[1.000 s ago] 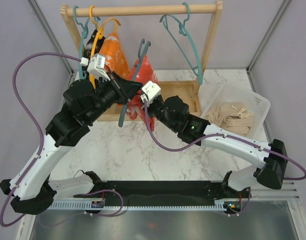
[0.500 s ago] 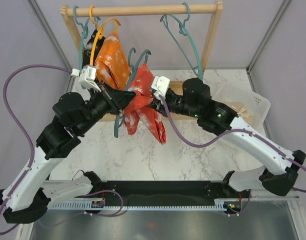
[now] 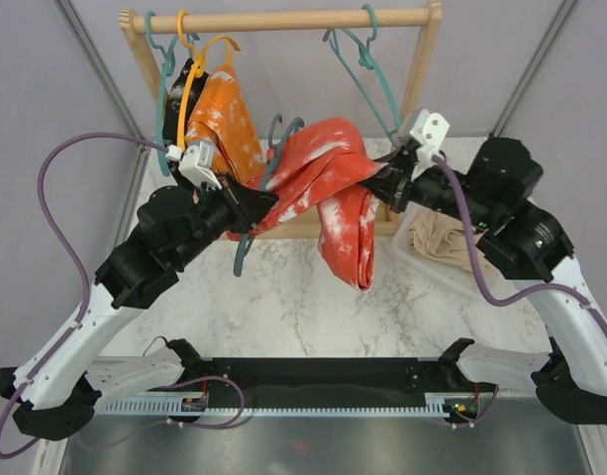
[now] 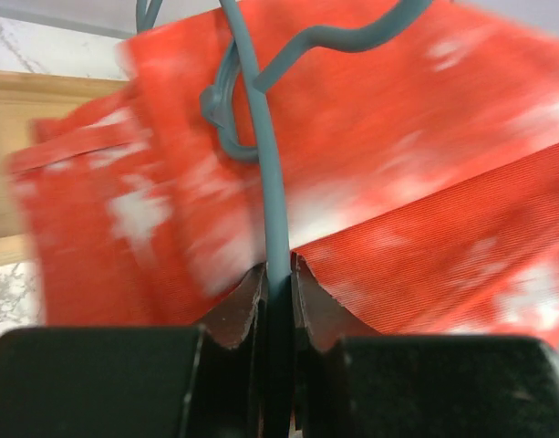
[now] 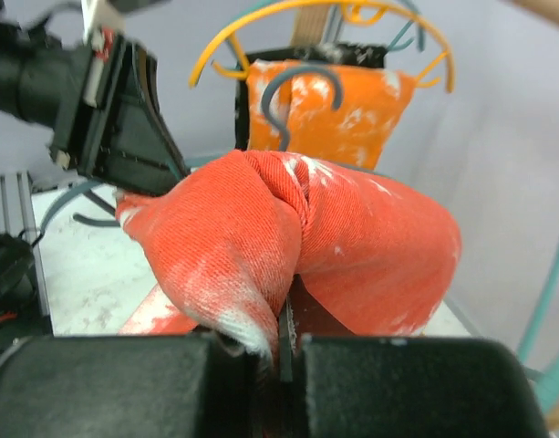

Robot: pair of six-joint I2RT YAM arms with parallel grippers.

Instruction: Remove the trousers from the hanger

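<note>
Pinching — left jaws tight on teal hanger [image 4: 272, 192] | right jaws clamped on red trousers [image 5: 334, 237]

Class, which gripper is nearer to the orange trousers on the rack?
Left. The left gripper, shut on the teal hanger, sits just in front of the orange trousers; the right gripper, shut on the red trousers, is farther off to their right.

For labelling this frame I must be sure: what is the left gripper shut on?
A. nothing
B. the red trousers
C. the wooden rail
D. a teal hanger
D: in the left wrist view the left gripper is closed on the wire of the teal hanger, while the red trousers are pinched by the right gripper.
</note>
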